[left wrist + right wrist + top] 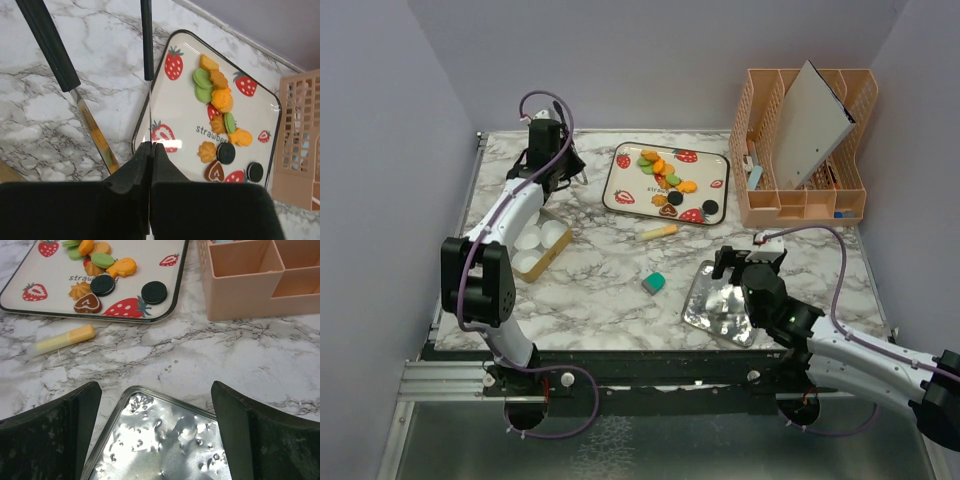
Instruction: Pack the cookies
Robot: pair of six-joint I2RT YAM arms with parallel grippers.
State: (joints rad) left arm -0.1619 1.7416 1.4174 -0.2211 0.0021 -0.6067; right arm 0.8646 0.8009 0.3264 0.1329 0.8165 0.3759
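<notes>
Pinching tongs (148, 40) in left claw (151, 150) near cookies (220, 97); right claw (156, 392) wide open, empty.

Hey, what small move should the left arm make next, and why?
Probably swing the tongs right, over the cookies. The left fingers are shut on the tongs, whose black tips sit over bare marble beside the strawberry tray, short of every cookie. The metal tin holds none.
</notes>
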